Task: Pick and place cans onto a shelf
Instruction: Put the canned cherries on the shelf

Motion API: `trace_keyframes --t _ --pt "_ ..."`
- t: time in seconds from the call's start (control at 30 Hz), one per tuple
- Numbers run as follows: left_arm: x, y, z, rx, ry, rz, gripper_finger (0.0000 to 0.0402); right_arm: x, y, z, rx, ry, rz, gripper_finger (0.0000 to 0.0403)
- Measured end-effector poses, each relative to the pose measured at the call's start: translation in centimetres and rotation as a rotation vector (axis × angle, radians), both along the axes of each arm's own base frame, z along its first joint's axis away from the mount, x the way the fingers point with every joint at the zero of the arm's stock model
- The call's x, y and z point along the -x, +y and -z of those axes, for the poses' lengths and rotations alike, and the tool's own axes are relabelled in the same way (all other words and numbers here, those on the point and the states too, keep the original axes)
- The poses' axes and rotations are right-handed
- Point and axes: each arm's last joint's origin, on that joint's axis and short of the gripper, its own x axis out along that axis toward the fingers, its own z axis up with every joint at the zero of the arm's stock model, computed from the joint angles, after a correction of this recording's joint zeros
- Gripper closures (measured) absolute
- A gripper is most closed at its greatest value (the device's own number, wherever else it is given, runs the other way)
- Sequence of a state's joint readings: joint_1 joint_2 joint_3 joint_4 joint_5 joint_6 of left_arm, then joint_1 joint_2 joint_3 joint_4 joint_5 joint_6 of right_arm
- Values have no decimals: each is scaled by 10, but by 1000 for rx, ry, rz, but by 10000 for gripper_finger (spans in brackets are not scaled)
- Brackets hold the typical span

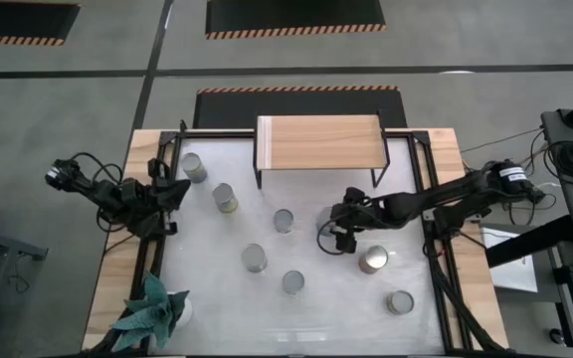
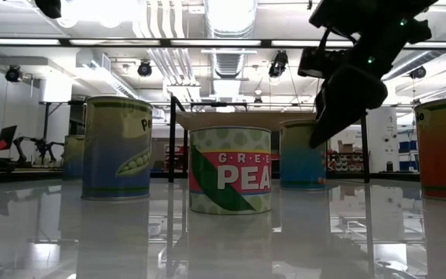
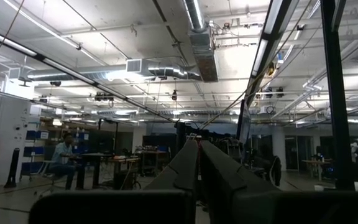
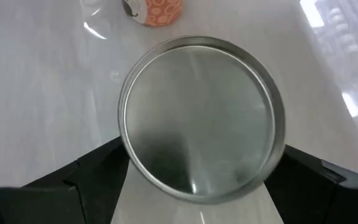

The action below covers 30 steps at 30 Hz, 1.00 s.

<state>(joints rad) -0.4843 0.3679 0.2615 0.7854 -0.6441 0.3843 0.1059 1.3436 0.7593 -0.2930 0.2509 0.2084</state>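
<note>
Your right end effector [image 1: 328, 236] hangs spread over 1 small silvery-topped tin can [image 4: 201, 118].
You see this can on the white table [image 1: 217, 298], in front of the low light-wood shelf on black legs [image 1: 321, 142], its fingers on both sides and apart from it. 7 more cans stand around; the shelf carries none. Your left end effector [image 3: 197, 171] waits pressed together at the table's left edge.

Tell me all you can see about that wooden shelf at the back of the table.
The shelf is a low rectangular board of light, grained wood on thin black metal legs. It stands level at the far middle of the white table. Nothing rests on its top and neither arm touches it; the cans all stand on the tabletop in front.
</note>
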Motion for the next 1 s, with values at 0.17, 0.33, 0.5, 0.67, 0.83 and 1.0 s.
trace_keyframes --t 0.17,0.33,0.5,0.67,0.83,1.0 --pt "-1 0 0 1 3 2 402 -5 0 3 -2 -17 1 78" --pt "-1 0 0 1 3 2 402 -4 0 -1 -27 -41 31 87" --pt "-2 -1 1 -1 8 2 402 -3 1 -4 -61 -58 40 134" --pt "-2 -1 1 -2 9 2 402 0 1 -12 -94 -94 66 134" --pt "-2 -1 0 -2 9 2 402 2 5 -40 -158 -203 101 118" --pt "-3 -2 1 -4 13 2 402 -8 3 -91 -158 -379 179 112"
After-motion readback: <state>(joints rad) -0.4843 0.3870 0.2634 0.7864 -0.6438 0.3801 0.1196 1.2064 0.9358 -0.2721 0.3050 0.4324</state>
